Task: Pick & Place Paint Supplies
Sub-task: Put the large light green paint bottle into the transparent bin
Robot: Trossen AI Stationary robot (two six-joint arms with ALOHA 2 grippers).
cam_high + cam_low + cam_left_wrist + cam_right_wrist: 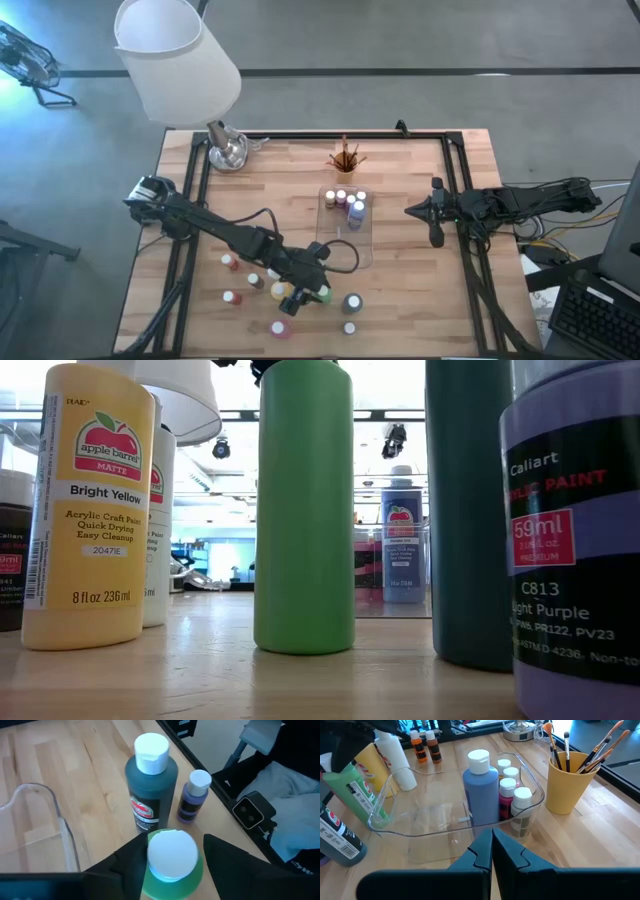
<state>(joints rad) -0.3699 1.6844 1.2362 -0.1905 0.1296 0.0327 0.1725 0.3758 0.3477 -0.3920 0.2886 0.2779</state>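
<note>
A green paint bottle (pixel 322 296) with a white cap (pixel 172 854) stands upright on its base on the table near the front edge. My left gripper (pixel 174 840) is open, its fingers standing on either side of the bottle's top. Around it stand a yellow bottle (pixel 85 510), a dark green bottle (pixel 150 795) and a small light purple bottle (pixel 192 800). My right gripper (pixel 492 845) is shut and holds nothing; it hangs at the table's right (pixel 438 215), facing the clear tray (pixel 420 830), which holds several bottles. My left gripper's fingers (pixel 132 867) flank the green bottle's shoulder (pixel 172 887) just under the cap. They slant down from the table's left. Whether they touch the bottle, I cannot tell. The bottle stands on the table.
A yellow cup (pixel 345 160) of brushes stands behind the tray (pixel 345 250). A lamp (pixel 180 55) with a white shade overhangs the far left corner. Small bottles (pixel 230 262) and a red one (pixel 283 328) stand loose at the front left.
</note>
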